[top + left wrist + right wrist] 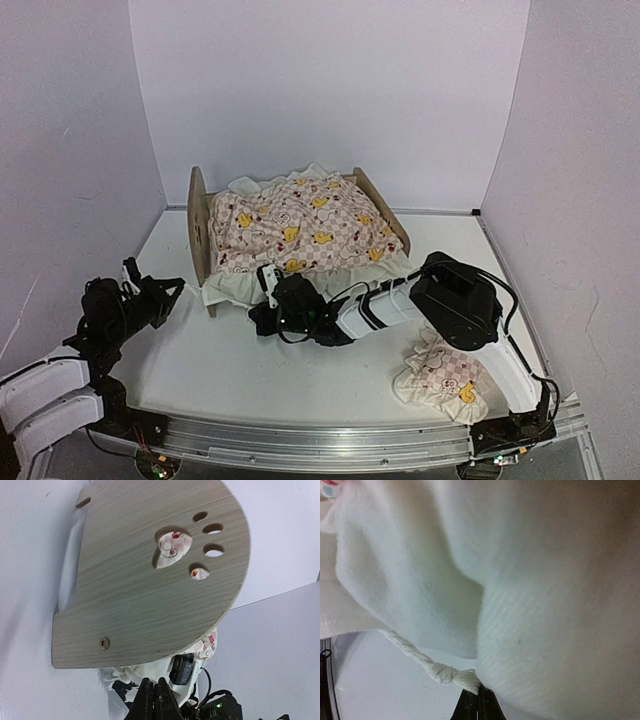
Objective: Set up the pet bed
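The pet bed stands at the back middle with its light-wood headboard (199,230) on the left and its low footboard (382,212) on the right. The cartoon-print quilt (300,232) covers it and hides its base. My right gripper (256,306) lies low at the quilt's front frill. In the right wrist view it (479,704) is shut on the quilt's white edge (530,580) beside a knotted tassel (440,671). My left gripper (170,292) is shut on a thin white cord from the quilt's corner, left of the headboard. In the left wrist view it (154,696) is below the paw-print headboard (150,590).
The small frilled pillow (440,378) lies on the table at the front right, beside the right arm's base. White walls close in the table on the left, back and right. A metal rail (330,440) runs along the near edge.
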You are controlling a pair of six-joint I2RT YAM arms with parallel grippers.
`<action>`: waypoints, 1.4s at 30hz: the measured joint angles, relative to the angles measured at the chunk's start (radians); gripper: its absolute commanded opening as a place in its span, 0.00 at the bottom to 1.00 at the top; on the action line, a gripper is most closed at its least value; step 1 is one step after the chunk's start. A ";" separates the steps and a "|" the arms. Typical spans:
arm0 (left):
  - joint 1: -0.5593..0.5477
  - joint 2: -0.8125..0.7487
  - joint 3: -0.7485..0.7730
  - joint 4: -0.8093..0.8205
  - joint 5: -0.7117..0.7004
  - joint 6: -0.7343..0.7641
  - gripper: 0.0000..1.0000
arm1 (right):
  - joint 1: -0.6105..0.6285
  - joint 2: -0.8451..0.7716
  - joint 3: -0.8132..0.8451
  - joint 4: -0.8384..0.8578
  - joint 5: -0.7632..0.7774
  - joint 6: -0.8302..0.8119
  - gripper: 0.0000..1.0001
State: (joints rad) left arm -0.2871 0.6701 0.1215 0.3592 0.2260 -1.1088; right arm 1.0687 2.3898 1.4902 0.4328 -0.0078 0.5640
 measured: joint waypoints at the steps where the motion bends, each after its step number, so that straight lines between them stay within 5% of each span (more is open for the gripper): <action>1: 0.000 -0.039 0.002 -0.013 -0.023 0.017 0.00 | 0.000 0.000 0.000 -0.006 0.008 -0.009 0.00; 12: 0.000 -0.071 0.057 -0.301 -0.206 0.062 0.00 | 0.000 -0.085 -0.056 -0.092 0.103 -0.091 0.00; 24: 0.000 0.081 0.031 -0.288 -0.249 0.066 0.00 | 0.001 -0.342 -0.202 -0.058 0.068 -0.110 0.00; 26: 0.001 0.076 0.021 -0.288 -0.249 0.067 0.01 | -0.002 -0.341 -0.215 -0.064 0.005 -0.101 0.18; 29: 0.003 0.061 0.016 -0.316 -0.267 0.074 0.50 | -0.002 -0.336 -0.220 -0.066 -0.105 -0.085 0.42; 30: 0.006 0.055 0.018 -0.336 -0.280 0.074 0.58 | -0.002 -0.343 -0.239 -0.062 -0.130 -0.088 0.50; 37: 0.011 -0.056 0.058 -0.508 -0.307 0.116 0.67 | -0.081 -0.608 -0.492 -0.364 -0.145 -0.134 0.75; 42: 0.005 -0.090 0.149 -0.506 -0.205 0.230 0.79 | -0.388 -0.822 -0.536 -0.504 -0.099 -0.164 0.84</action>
State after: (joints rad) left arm -0.2817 0.5800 0.2703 -0.1467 0.0208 -0.8787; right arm 0.6811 1.5673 0.9539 -0.0711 -0.1070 0.3996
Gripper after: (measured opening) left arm 0.731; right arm 0.808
